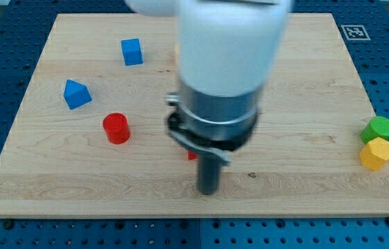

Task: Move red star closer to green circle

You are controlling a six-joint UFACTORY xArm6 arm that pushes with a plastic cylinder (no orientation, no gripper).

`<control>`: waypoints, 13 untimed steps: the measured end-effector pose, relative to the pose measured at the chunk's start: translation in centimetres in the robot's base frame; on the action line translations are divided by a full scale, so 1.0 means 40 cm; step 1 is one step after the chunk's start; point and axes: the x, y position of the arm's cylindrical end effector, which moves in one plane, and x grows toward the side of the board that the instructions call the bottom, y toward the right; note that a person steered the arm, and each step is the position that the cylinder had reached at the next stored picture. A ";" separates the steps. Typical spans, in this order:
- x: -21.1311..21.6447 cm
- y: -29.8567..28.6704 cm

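Note:
A small bit of a red block (pixel 191 155), its shape hidden, shows behind the arm near the board's middle, just left of the rod. The green circle (pixel 378 128) sits at the view's right edge of the board, touching a yellow hexagon (pixel 377 153) just below it. My tip (pixel 209 191) rests on the board below the arm's body, just below and right of the red bit and far left of the green circle. The arm's white and grey body (pixel 225 69) hides the board's centre.
A red cylinder (pixel 117 128) stands left of centre. A blue cube (pixel 132 52) is at upper left and a blue triangular block (pixel 77 94) is further left. The wooden board (pixel 305 83) lies on a blue perforated table.

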 end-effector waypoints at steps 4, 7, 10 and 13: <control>-0.121 0.007; -0.151 0.078; -0.195 0.081; -0.237 0.115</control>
